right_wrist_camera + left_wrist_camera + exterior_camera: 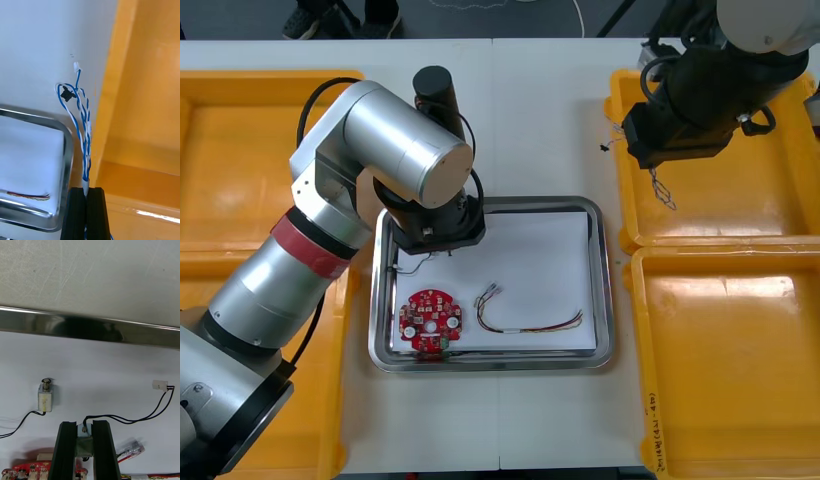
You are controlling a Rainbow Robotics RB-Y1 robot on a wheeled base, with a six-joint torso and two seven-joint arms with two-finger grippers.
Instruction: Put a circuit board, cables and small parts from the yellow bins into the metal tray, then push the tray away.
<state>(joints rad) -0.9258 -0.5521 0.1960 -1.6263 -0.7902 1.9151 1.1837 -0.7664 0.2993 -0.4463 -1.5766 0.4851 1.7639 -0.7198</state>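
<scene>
Left jaws: narrow, clamped on a small boxy metal part. Its thin black lead trails out past the tips to a white plug.
Left jaws, position: low over the white-lined metal tray, whose shiny far rim runs across just beyond the tips. Being this low and inside the rim probably lets the part land on the lining rather than bounce out.
Second small metal part: lies on the lining just beyond the jaws and to one side of them, apart from them, with its own black lead.
Round red circuit board: flat in the tray on the wrist side of the left jaws.
Red and yellow cable: loose curve on the lining beside the board, clear of both jaws.
Right jaws: shut on a twisted blue and white cable, pinched partway along. Part hangs free beyond the tips and part on the other side of the jaws.
Right jaws, position: above the inner wall of the far right yellow bin. The grip probably keeps the strands clear of that wall on the way over.
Light counter: a bare strip lies between the right jaws and the tray.
Stage, judged: loading is partly done and the tray is not yet pushed.
</scene>
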